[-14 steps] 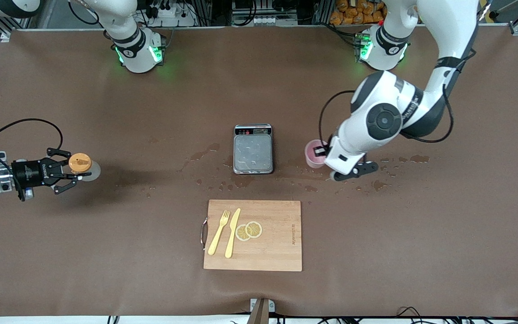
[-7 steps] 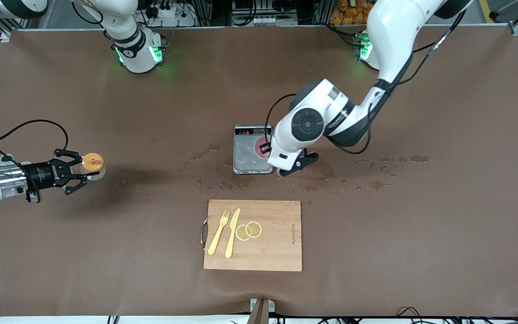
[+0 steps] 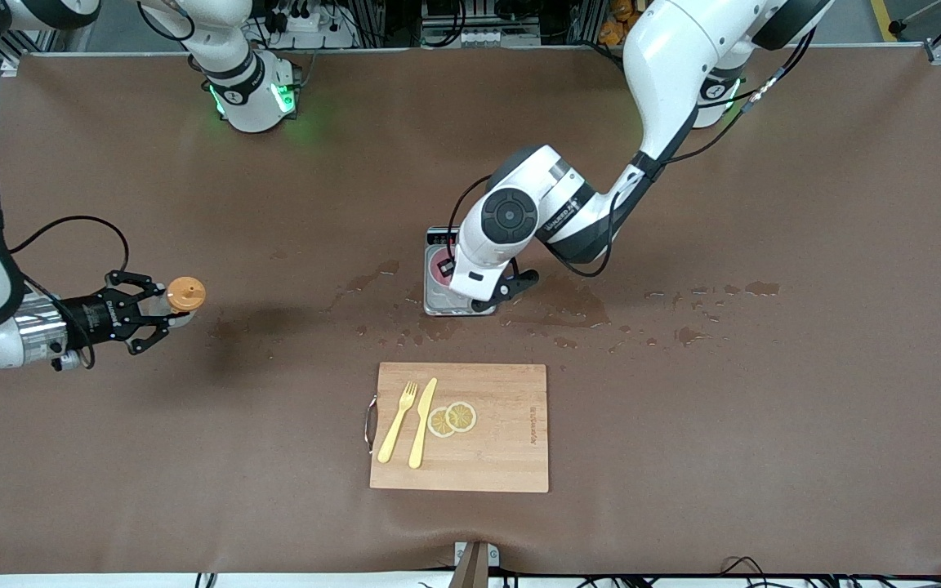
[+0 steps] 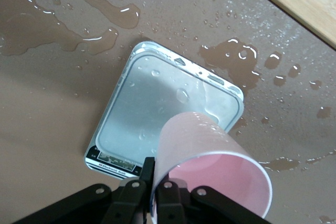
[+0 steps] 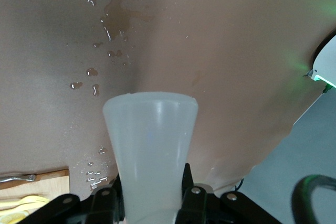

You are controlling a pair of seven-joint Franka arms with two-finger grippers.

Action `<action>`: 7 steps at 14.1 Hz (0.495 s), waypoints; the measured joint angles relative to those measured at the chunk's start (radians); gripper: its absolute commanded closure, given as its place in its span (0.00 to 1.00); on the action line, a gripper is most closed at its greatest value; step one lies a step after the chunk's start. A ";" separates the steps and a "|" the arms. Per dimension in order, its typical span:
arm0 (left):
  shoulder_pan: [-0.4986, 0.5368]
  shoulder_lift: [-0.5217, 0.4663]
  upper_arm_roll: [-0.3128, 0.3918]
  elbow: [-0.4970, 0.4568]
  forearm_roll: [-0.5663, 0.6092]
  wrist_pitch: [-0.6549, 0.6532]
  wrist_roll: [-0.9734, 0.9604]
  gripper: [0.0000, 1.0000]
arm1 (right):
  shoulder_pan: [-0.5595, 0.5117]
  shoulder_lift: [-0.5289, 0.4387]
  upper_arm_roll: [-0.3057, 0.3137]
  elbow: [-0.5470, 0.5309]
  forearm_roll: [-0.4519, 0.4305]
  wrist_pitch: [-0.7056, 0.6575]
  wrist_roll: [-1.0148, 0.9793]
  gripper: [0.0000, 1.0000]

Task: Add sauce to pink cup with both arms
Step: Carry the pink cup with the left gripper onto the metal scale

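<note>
So, both pickups look done and we're mid-transfer, no pouring yet. The left gripper (image 4: 156, 195) is pinched tight on the rim of the pink cup (image 4: 210, 169), one finger inside the wall and one outside, and it has the cup over the grey scale (image 4: 168, 119) in the middle of the table (image 3: 683, 408); in the left wrist view the cup looks tilted and above the plate, but we can't tell whether its base is touching. In the front view the cup (image 3: 440, 269) is mostly hidden under the left arm's wrist. The cup looks empty inside, just pink wall. The right gripper (image 3: 162, 313) is clamped on the sauce bottle (image 3: 180, 298), orange cap up, over the right arm's end of the table, well apart from the cup and scale; the right wrist view shows the translucent body (image 5: 151, 150) squeezed between the black fingers (image 5: 191, 195). Water puddles (image 3: 568, 306) sit around the scale, and the cutting board (image 3: 503, 429) with fork, knife and lemon slices is nearer the front camera, untouched. Left to do, as we read it: settle the cup on the scale, bring the bottle across over the cup, tip the nozzle down and squeeze. Roughly a third through.
</note>
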 measured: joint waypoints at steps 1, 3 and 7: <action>0.000 0.005 0.002 0.000 0.000 0.007 0.000 1.00 | 0.015 -0.007 0.000 0.000 -0.005 0.002 0.017 0.61; -0.002 0.018 0.003 0.000 0.001 0.026 0.000 1.00 | 0.041 -0.018 0.000 0.000 -0.015 0.002 0.060 0.61; -0.008 0.034 0.004 0.000 0.001 0.046 0.000 0.76 | 0.088 -0.031 0.000 0.000 -0.043 0.015 0.105 0.61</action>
